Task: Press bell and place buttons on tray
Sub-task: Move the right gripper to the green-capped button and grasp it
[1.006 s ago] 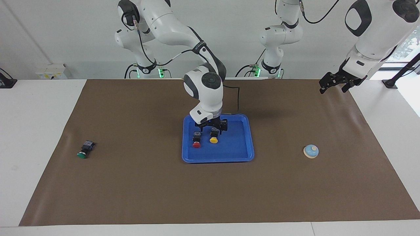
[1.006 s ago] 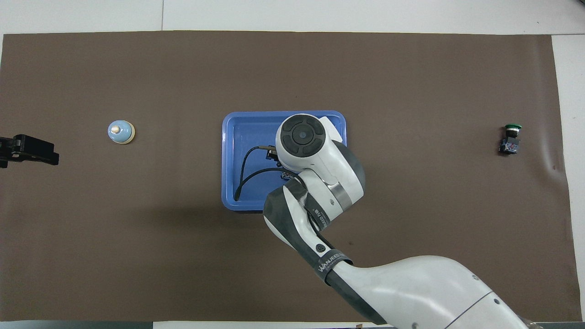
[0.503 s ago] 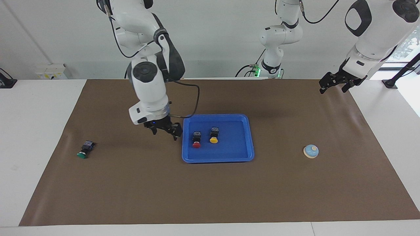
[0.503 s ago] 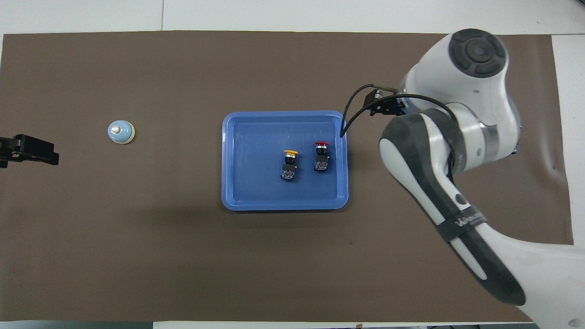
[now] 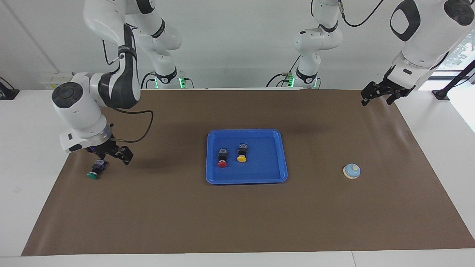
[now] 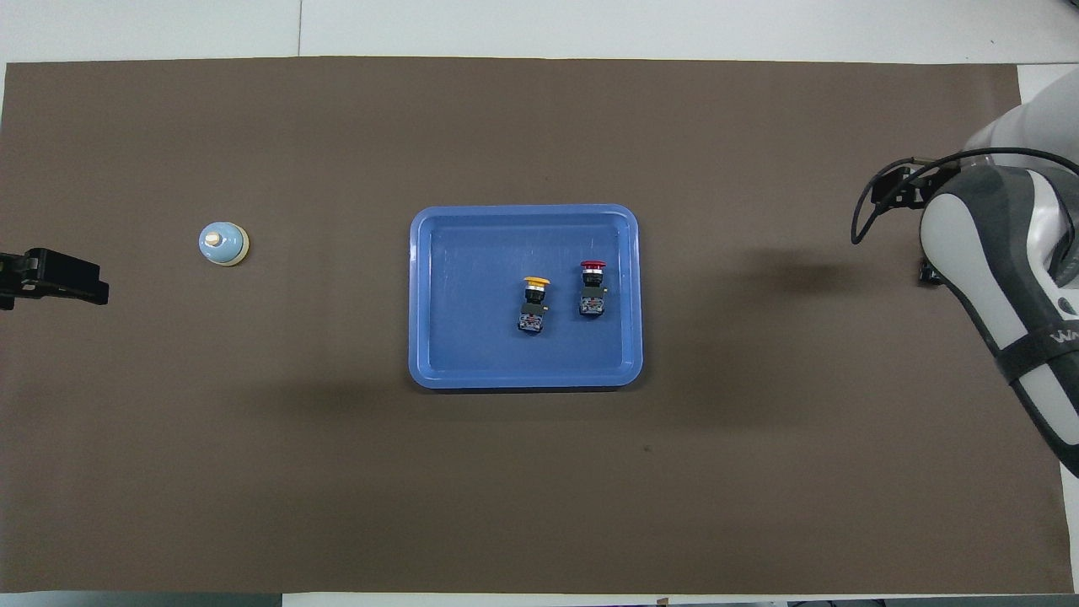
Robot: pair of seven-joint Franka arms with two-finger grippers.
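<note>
Facing view
Surroundings: brown mat [image 5: 237,215] over a white table [image 5: 33,122]; green lights at both arm bases.
Tray [image 5: 246,180]: bright blue, mid-mat, nothing standing in the way of it.
Tray contents: red button [image 5: 222,158] and yellow button [image 5: 242,153], side by side, apart, caps pointing away from the robots.
Green button [image 5: 95,170]: lying on the mat toward the right arm's end, outside the tray.
Right gripper [image 5: 111,155]: still well above the mat, nearing the green button, fingers spread wide, holding nothing.
Bell [image 5: 351,171]: light blue dome, cream knob, on the mat toward the left arm's end, well apart from the tray.
Left gripper [image 5: 382,94]: waiting in the air over the middle of the mat's edge at its own end, spread wide, holding nothing.

Overhead view
Tray [image 6: 421,295]: holds yellow button [image 6: 534,303] and red button [image 6: 593,287].
Bell [image 6: 223,243]: clear on the mat.
Left gripper [image 6: 50,277]: at the frame edge, near the bell.
Green button: hidden under the right arm [image 6: 1003,295].
Writing: white letters on the right arm's dark band, cut off, unreadable.
</note>
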